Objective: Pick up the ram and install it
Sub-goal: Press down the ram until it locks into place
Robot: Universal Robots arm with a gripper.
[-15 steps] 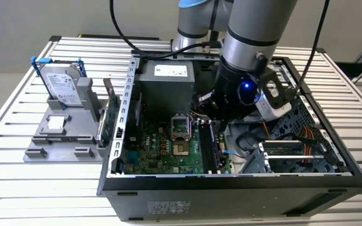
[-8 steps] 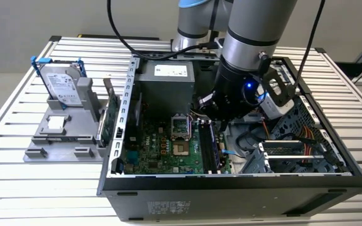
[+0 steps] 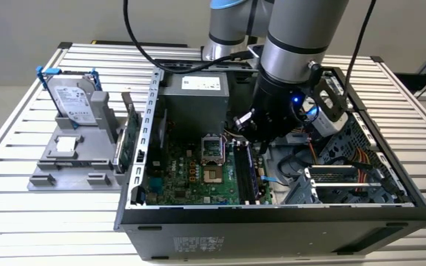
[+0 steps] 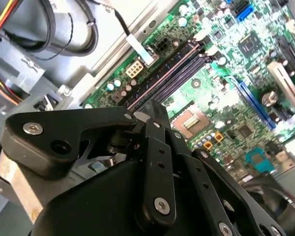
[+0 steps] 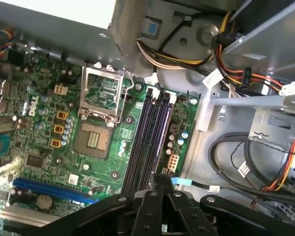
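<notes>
Pincer point(image 5: 160, 181) hangs just above the memory slots point(image 5: 150, 137); whether it pinches the ram, I cannot tell.

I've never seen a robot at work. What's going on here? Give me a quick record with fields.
Setting: open computer case lying on a slatted metal table
Arm: arm reaching down into the case
Tool: tool low over the dark memory slots, near the processor socket
Slots: hold a memory stick, visible in both wrist views
Off to the side: hard drive in a blue frame, standing on a grey holder at the exterior view's left
</notes>
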